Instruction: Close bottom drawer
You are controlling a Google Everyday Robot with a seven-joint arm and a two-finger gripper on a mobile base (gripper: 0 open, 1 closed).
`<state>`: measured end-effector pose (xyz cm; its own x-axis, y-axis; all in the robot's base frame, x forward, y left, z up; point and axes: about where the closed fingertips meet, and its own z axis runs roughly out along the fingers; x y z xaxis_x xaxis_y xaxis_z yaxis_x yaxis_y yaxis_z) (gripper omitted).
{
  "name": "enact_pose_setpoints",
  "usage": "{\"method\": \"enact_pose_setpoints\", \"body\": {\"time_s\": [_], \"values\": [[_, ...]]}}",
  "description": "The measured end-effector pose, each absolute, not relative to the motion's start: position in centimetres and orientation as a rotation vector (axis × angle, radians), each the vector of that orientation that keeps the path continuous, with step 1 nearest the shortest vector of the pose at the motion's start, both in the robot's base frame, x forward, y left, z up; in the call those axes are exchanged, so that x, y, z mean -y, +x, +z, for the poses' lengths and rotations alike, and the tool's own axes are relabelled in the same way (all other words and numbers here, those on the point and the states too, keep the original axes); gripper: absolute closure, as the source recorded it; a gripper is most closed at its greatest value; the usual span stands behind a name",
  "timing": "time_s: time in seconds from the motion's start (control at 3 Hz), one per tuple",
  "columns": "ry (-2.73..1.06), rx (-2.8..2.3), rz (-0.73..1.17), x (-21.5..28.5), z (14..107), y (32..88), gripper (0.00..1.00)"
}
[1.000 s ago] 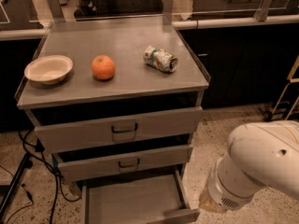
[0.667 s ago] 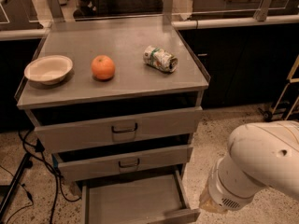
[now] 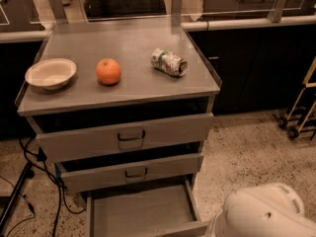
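The robot's white arm housing [image 3: 264, 214] fills the lower right corner of the scene. The end effector itself is out of sight past it, and it is shut, though whether it is holding anything thin cannot be told. Just left of that spot, the bottom drawer [image 3: 140, 212] stands pulled well out, its wide flat tray bare and its front right corner close against the arm housing; contact between them cannot be made out. Above it and farther from the end effector, the middle drawer [image 3: 163, 168] and the tall-fronted top drawer [image 3: 168, 132] each sit slightly out, dark gaps showing over their fronts and dark loop handles at their centres. Higher still and to the left, the grey metal table [image 3: 123, 38] carries three things set well apart in a row: a pale bowl [image 3: 51, 73] at the far left, an orange [image 3: 108, 71] in the middle, and a can [image 3: 169, 62] lying on its side nearest the arm's side. Black cables [image 3: 29, 181] trail over the speckled floor [image 3: 247, 147] to the far left, dark counter cabinets [image 3: 247, 63] run behind under a pale rail [image 3: 237, 23], and a wheeled cart frame [image 3: 298, 117] stands at the right edge, above the arm.
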<state>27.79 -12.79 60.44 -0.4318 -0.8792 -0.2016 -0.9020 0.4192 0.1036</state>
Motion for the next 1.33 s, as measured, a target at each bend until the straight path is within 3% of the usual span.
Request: {"method": "enact_pose_setpoints", "body": {"time_s": [0.67, 1.33], "values": [[-1.587, -2.643, 0.364, 8.2, 45.9, 28.8, 1.0], [-1.532, -2.689, 0.364, 8.4, 45.3, 28.3, 1.0]]}}
